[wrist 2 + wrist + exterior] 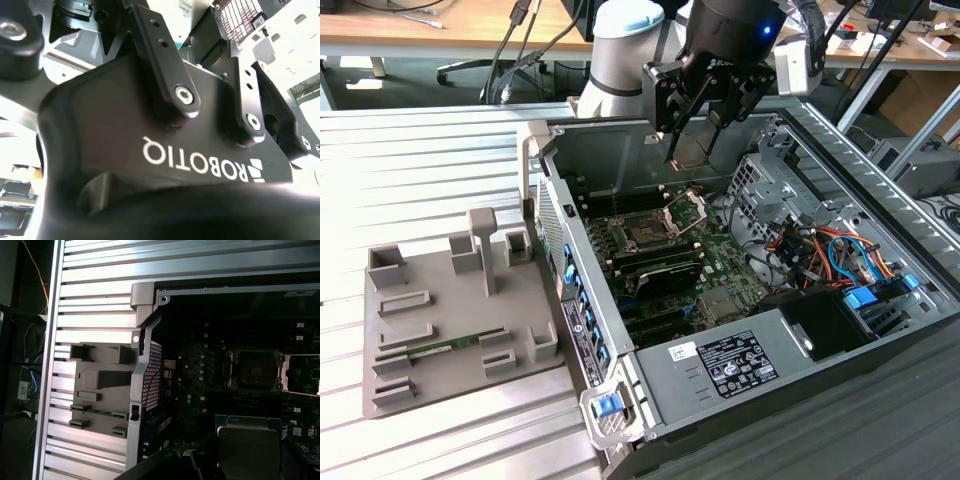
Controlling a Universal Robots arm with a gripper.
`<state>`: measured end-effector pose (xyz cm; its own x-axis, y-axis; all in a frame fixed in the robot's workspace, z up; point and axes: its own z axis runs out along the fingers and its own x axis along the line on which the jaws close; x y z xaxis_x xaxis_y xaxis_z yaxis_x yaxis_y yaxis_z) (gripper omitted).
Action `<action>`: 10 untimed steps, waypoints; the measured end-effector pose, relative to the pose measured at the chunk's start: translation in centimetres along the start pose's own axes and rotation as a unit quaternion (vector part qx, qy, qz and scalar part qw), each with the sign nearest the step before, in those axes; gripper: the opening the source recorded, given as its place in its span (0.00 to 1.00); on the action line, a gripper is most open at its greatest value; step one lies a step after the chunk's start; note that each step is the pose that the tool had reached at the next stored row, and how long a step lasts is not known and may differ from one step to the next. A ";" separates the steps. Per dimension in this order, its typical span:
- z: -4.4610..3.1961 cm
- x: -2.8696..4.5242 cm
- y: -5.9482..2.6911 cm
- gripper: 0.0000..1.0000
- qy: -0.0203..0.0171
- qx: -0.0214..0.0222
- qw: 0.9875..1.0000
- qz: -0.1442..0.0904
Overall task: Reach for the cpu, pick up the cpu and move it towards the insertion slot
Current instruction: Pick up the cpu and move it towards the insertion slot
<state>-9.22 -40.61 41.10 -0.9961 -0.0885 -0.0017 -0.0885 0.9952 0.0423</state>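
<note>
My gripper (690, 156) hangs over the back part of the open computer case, shut on the cpu (691, 149), a thin pale square held between the fingertips. In the first wrist view the cpu (248, 446) shows its silver-beige top with a green rim. The insertion slot (645, 232) lies below the gripper, toward the exterior view's left, on the green motherboard. It has a dark centre, and its metal load plate (686, 212) is hinged up. The first wrist view shows the insertion slot (252, 371) apart from the held cpu.
The case walls (548, 170) ring the motherboard. Drive cages and coloured cables (820, 250) sit at the exterior view's right. A grey plastic tray (450, 310) holding a green memory stick (440, 351) lies on the ribbed metal table, left of the case.
</note>
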 end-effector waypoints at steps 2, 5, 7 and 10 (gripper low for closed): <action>0.00 -0.14 -0.01 0.55 0.000 0.000 1.000 0.000; 0.00 -0.41 -0.04 0.55 0.000 0.000 1.000 0.000; 0.00 -0.54 -0.05 0.55 0.000 0.000 1.000 0.000; 0.00 -0.78 -0.07 0.55 0.000 0.000 1.000 0.000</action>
<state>-8.44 -40.61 41.10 -0.9961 -0.0886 -0.0018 -0.0886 0.9952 0.0423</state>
